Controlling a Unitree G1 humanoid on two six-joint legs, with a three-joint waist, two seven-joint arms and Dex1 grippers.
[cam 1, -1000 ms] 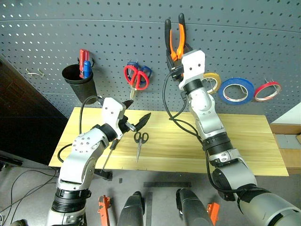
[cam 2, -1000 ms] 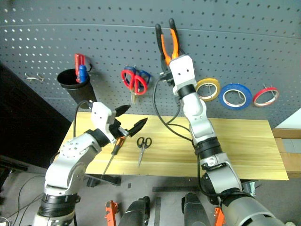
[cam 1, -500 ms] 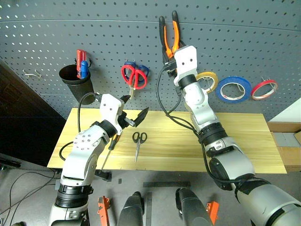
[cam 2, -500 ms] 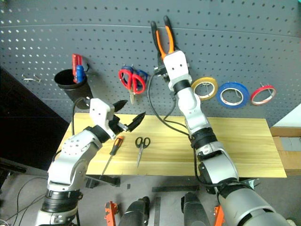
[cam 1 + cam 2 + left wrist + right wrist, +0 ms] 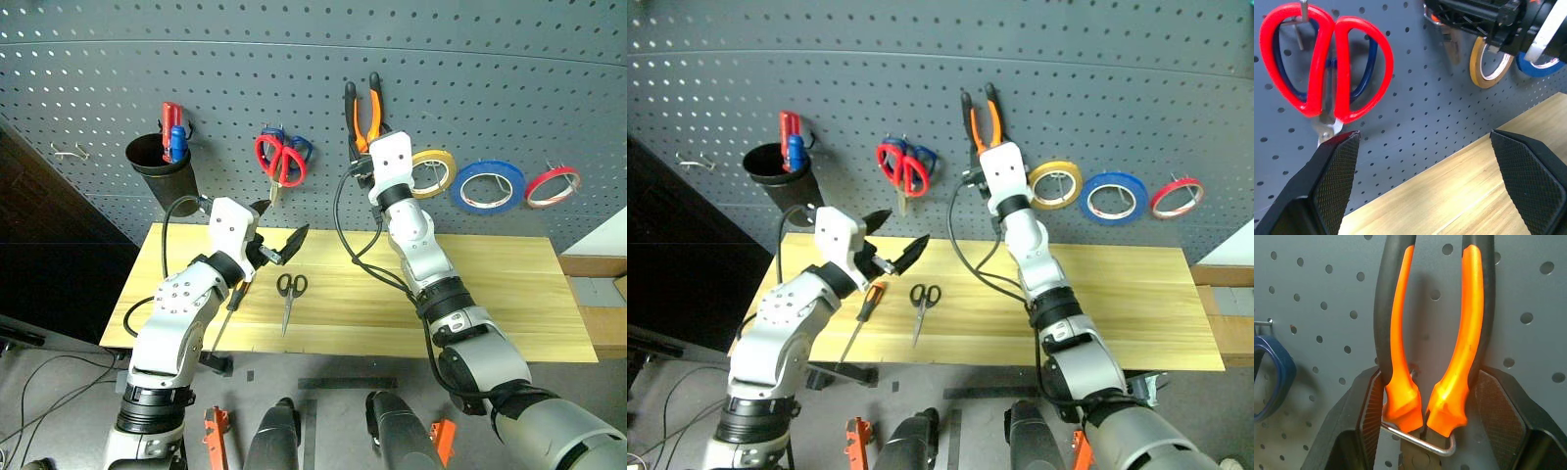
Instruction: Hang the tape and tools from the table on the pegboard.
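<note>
My right gripper (image 5: 363,147) is opening around the pliers (image 5: 361,110), which have orange-and-black handles and hang upright against the pegboard (image 5: 490,78). In the right wrist view both handles (image 5: 1400,357) sit between the pads (image 5: 1371,416), just above a small wire hook (image 5: 1422,444). The blue tape (image 5: 492,187) hangs on the board to the right. Small silver scissors (image 5: 288,297) and the screwdriver (image 5: 867,302) lie on the table (image 5: 509,294). Just above them my left gripper (image 5: 282,225) hovers open and holds nothing.
Red-handled scissors (image 5: 282,159) hang on the board left of the pliers. A black cup (image 5: 162,168) with red and blue tools hangs further left. Yellow tape (image 5: 432,173) and red tape (image 5: 554,184) flank the blue roll.
My right gripper has come down the pegboard with the pliers still in it. The left arm has stayed where it was.
</note>
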